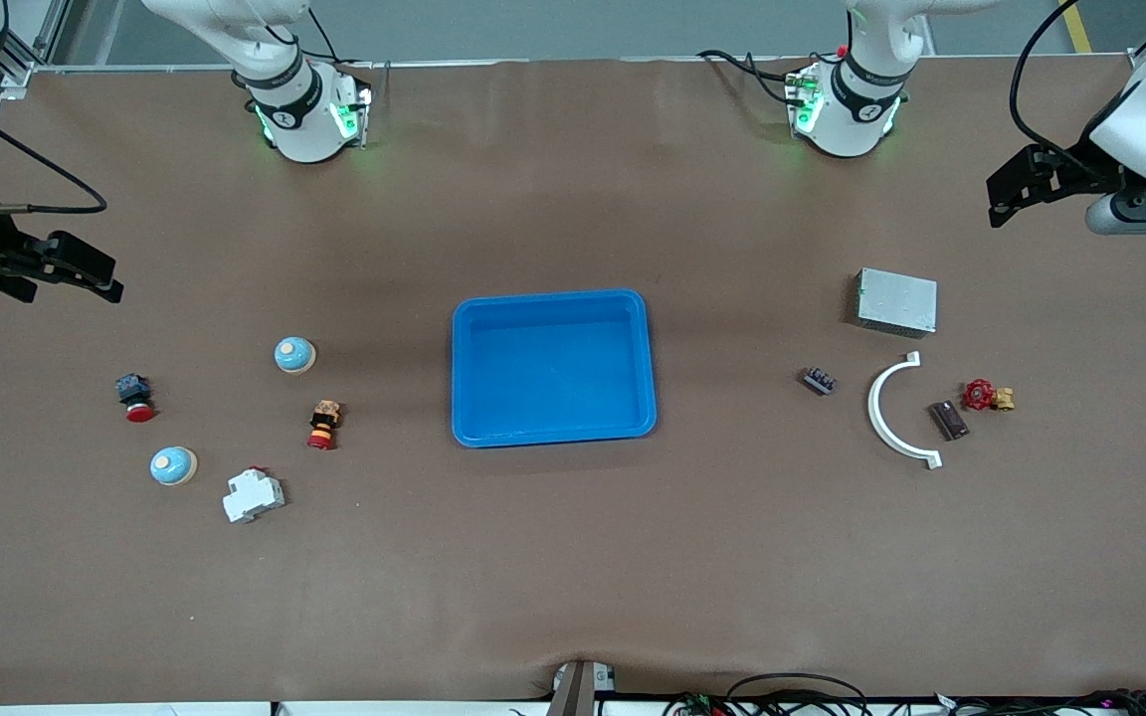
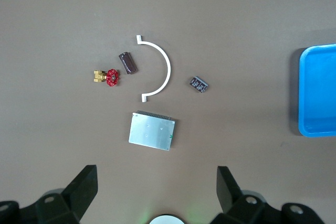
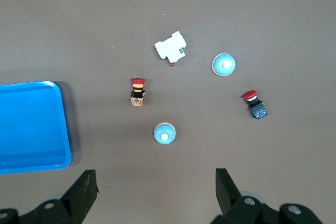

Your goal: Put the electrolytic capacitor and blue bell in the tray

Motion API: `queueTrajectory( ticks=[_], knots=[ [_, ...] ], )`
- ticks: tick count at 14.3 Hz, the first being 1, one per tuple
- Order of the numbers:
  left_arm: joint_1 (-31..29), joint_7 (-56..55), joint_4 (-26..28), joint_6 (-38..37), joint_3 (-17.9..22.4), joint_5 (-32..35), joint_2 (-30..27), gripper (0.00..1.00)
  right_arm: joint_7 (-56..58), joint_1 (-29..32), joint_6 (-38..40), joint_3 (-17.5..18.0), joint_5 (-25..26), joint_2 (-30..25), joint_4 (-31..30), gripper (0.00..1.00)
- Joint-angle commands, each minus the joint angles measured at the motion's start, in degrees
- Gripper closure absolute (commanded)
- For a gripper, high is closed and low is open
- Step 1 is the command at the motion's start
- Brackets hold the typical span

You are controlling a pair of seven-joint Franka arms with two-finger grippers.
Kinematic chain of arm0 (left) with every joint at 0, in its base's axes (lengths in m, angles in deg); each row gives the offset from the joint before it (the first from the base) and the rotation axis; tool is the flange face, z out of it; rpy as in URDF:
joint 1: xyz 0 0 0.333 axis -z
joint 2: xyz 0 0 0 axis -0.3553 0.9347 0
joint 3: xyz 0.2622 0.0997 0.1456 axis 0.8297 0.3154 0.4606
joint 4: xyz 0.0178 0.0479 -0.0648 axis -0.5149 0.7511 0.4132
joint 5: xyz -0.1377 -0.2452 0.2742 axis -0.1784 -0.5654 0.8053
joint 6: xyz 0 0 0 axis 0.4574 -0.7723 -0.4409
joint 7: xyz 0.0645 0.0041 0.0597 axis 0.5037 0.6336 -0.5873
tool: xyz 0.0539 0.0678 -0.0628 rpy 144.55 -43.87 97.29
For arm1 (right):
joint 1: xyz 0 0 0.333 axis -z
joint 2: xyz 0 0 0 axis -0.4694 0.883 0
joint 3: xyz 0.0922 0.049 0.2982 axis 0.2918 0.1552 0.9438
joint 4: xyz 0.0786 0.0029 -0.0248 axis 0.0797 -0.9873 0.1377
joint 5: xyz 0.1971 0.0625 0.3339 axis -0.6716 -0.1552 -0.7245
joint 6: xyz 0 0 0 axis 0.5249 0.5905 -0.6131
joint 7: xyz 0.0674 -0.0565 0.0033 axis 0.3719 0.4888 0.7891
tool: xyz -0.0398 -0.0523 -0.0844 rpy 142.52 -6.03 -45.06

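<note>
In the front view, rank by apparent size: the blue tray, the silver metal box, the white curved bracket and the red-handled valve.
1. blue tray
2. silver metal box and white curved bracket: too alike to rank; the bracket spans more but is thin
3. red-handled valve

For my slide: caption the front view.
Empty blue tray mid-table, two blue bells toward the right arm's end.

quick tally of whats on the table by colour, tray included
Blue: 3, the tray and two bells
White: 2, breaker, curved bracket
Red-topped: 3, two push buttons, valve
Silver: 1, metal box
Dark: 2, small parts
Total: 11
</note>
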Motion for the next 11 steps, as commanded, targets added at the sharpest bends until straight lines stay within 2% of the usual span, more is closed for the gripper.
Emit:
queueTrajectory(
  ticks=[1, 3, 5, 8, 11],
  knots=[
    [-0.38, 1.15, -1.09, -0.91, 0.0, -0.28, 0.22, 0.0, 0.42, 0.34, -0.23, 0.04, -0.54, -1.51, -1.35, 0.0],
    [-0.56, 0.71, -1.26, -0.91, 0.09, -0.19, 0.66, 0.0, 0.51, 0.43, -0.23, 0.04, -0.54, -1.51, -1.35, 0.0],
    [-0.91, 0.45, -1.7, 0.22, 0.79, -0.88, 3.72, 0.0, 0.51, 0.34, -0.32, 0.04, -0.54, -1.51, -1.35, 0.0],
    [-0.56, -0.34, -1.45, 6.27, 0.88, -0.28, 9.17, 0.0, 0.51, 0.69, -0.49, 0.04, -0.54, -1.68, -2.75, 0.0],
    [-0.91, -6.22, -0.12, 9.28, 0.53, -1.06, 12.7, 0.0, 0.24, 1.83, -3.73, 0.04, -0.54, -1.51, -5.04, 0.0]
  ],
)
